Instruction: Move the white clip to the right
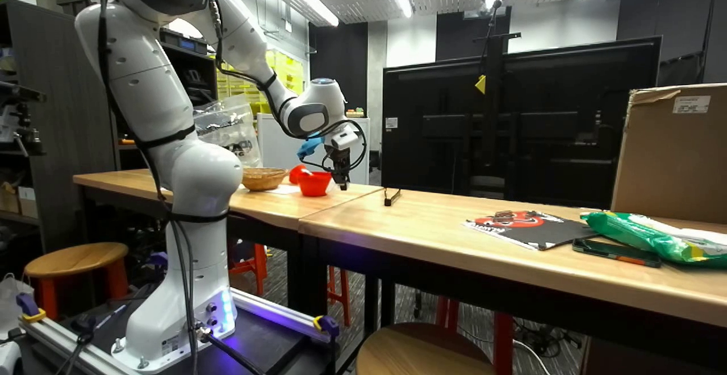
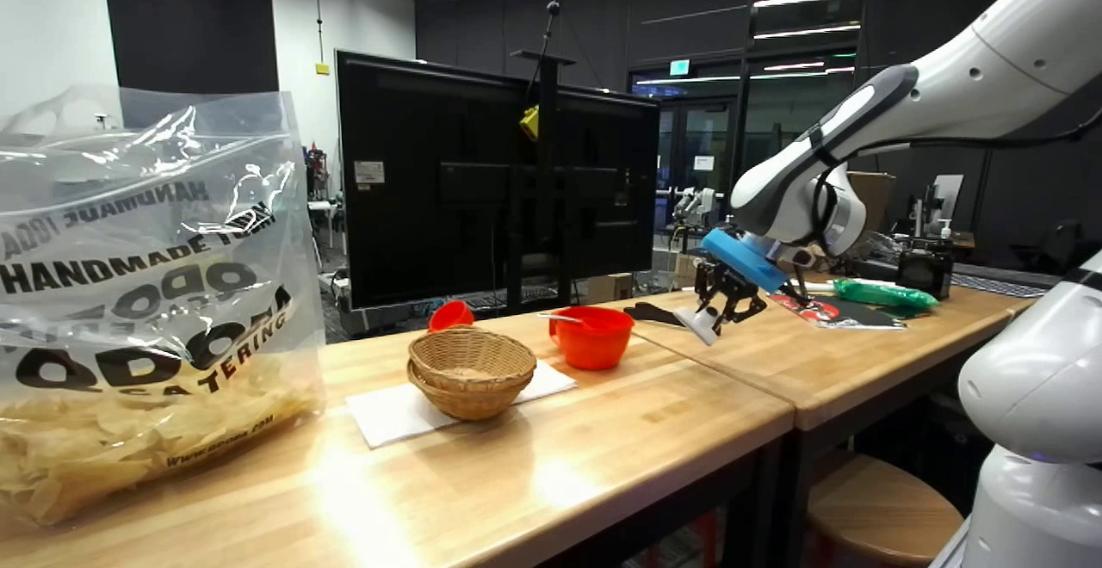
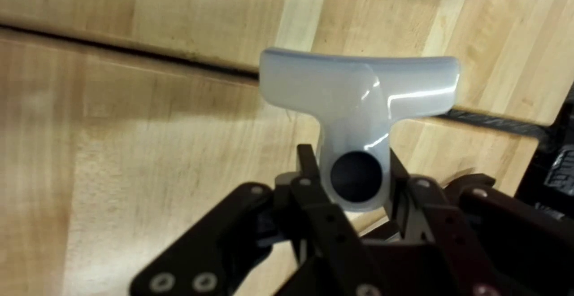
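Note:
The white clip [image 3: 354,94] is a pale, translucent T-shaped piece with a dark round spot in its stem. It fills the middle of the wrist view, and it also shows in an exterior view [image 2: 702,324], tilted. My gripper [image 3: 352,166] is shut on the clip's stem, one finger on each side. The clip is held above the wooden table [image 3: 170,152], near the seam between two tabletops. The gripper also shows in both exterior views [image 1: 342,180] [image 2: 730,299], right by the seam.
A red bowl [image 2: 594,342] stands close beside the gripper, with wicker baskets [image 2: 472,370] and a bag of chips [image 2: 155,318] beyond. A small black object [image 1: 392,196] lies past the seam. Farther along are a black magazine [image 1: 545,233], a phone [image 1: 616,253] and a green bag [image 1: 653,236].

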You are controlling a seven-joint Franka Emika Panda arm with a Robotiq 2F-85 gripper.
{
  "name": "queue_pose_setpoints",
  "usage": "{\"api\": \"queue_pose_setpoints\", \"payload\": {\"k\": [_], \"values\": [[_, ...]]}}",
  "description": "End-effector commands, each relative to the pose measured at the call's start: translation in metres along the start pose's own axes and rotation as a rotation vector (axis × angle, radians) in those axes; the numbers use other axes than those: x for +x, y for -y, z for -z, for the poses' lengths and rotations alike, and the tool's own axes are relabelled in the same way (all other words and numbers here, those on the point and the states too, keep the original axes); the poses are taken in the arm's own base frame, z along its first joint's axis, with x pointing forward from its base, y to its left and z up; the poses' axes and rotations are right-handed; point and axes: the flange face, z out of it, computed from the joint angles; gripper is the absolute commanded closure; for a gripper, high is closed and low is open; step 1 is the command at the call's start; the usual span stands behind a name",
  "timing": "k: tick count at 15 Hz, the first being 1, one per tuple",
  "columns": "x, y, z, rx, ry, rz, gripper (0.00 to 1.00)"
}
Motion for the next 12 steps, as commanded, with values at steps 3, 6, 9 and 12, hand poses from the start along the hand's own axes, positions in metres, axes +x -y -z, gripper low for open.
{"api": "queue_pose_setpoints", "payload": {"k": [3, 6, 9, 12], "values": [[-0.001, -0.022, 0.012, -0.131, 0.038, -0.17, 0.9], [-0.007, -0.024, 0.03, -0.225, 0.077, -0.177, 0.9], [-0.011, -0.019, 0.047, -0.284, 0.086, -0.188, 0.9], [-0.013, -0.012, 0.056, -0.314, 0.105, -0.187, 0.9]]}}
